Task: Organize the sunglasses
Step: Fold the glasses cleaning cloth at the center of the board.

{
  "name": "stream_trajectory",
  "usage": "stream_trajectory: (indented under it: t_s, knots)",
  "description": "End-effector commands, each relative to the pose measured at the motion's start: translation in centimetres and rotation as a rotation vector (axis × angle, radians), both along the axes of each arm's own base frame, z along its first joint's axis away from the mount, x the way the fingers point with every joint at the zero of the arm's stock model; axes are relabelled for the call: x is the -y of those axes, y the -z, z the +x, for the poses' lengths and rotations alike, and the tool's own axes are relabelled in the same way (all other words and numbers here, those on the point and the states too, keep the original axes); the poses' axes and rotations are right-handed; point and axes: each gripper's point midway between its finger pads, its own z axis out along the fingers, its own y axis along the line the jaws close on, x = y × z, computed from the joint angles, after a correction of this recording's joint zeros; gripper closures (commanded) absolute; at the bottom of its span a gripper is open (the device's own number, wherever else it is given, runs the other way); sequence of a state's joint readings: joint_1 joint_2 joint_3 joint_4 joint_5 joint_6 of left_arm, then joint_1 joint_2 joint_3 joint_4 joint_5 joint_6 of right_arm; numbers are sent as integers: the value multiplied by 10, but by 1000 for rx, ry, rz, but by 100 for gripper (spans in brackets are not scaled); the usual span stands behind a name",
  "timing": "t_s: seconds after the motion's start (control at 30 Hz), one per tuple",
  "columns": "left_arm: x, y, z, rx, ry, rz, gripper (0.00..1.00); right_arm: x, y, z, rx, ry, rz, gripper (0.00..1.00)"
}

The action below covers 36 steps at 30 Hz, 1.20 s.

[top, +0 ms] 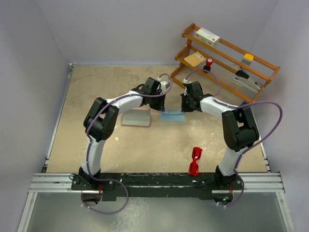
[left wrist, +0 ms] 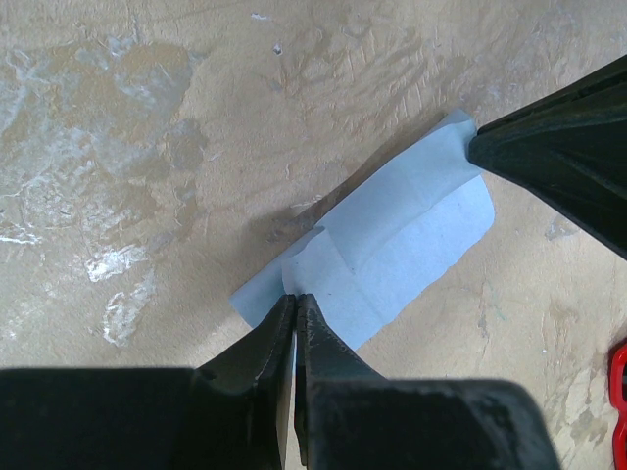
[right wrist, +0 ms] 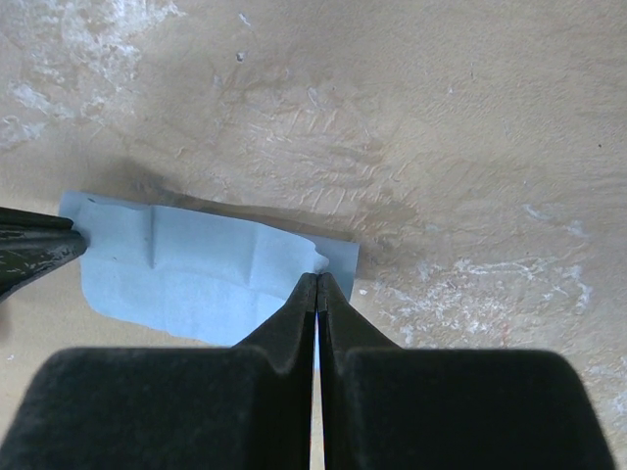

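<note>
The red sunglasses (top: pixel 194 161) lie near the table's front edge, right of centre, with no gripper at them; a sliver of the sunglasses (left wrist: pixel 619 392) shows at the left wrist view's right edge. Both grippers are over the light blue cloth (top: pixel 172 116) in the middle of the table. My left gripper (left wrist: pixel 296 296) is shut, pinching one end of the cloth (left wrist: pixel 392 245). At the opposite end of the cloth (right wrist: pixel 186 269), my right gripper (right wrist: pixel 318 276) is shut with blue fabric between its jaws. The cloth lies folded over on itself.
A pale grey case (top: pixel 136 117) lies just left of the cloth, under the left arm. A wooden rack (top: pixel 227 60) with small items stands at the back right corner. Walls close the table on three sides.
</note>
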<state>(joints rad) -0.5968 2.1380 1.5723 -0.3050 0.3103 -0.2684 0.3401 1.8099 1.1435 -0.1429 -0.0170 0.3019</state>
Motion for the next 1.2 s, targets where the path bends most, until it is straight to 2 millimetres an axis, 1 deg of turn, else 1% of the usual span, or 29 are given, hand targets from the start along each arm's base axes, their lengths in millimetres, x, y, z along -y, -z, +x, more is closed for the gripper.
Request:
stream_trajectory:
  t_s: [0.0,0.33,1.0,1.1,1.17]
  knots:
    - [3,-25,-1,52,30,-29,100,-2,-19,3,59,-13,9,100]
    - [0,-18,-7,38,44,-17,100,-3,-17,-1,54,-20,16,100]
    - [-1,-21,-9,39,52,-15,100,-9,-18,-7,52,-36,39,100]
    - [-1,-22,-10,37,56,-18,99,-10,-19,-9,52,-40,44,96]
    - [0,-22,-12,34,59,-18,95,-10,-20,-10,52,-39,46,93]
